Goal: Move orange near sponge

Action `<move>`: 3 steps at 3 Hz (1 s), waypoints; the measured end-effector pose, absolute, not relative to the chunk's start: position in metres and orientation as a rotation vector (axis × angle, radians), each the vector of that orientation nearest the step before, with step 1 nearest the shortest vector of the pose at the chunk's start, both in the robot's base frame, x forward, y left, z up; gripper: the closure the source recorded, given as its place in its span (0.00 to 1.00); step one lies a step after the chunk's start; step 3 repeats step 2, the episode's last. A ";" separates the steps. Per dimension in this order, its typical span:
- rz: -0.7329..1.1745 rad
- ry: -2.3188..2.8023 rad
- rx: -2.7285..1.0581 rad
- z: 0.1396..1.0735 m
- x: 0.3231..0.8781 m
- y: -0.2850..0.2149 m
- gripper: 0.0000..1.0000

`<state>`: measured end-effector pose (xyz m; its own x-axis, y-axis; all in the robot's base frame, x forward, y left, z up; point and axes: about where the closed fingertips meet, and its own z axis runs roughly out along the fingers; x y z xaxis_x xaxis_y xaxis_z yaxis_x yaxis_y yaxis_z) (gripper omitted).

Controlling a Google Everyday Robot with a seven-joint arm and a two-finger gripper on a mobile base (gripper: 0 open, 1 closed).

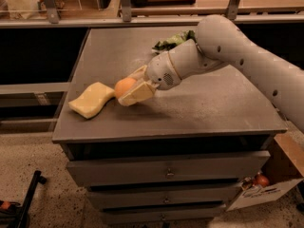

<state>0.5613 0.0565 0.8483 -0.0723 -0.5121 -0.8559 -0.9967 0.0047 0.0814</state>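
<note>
Pincer (pixel 129 90) is at tabletop (pixel 199 103) left-centre, opening around the orange (pixel 123 86), one finger behind it and one in front. The orange is at the pincer's tip, just beside the sponge (pixel 91 100)'s right end. The sponge lies left of the pincer, long axis running lower-left to upper-right, toward the orange. Judgement: placement is close enough. Release is under way; can't tell if the orange rests on the tabletop.

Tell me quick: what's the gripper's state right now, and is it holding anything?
Gripper: jaws opening to release the orange, right beside the sponge, over the left part of the table.
</note>
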 end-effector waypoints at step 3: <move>0.983 1.650 -1.574 0.848 0.560 0.059 0.00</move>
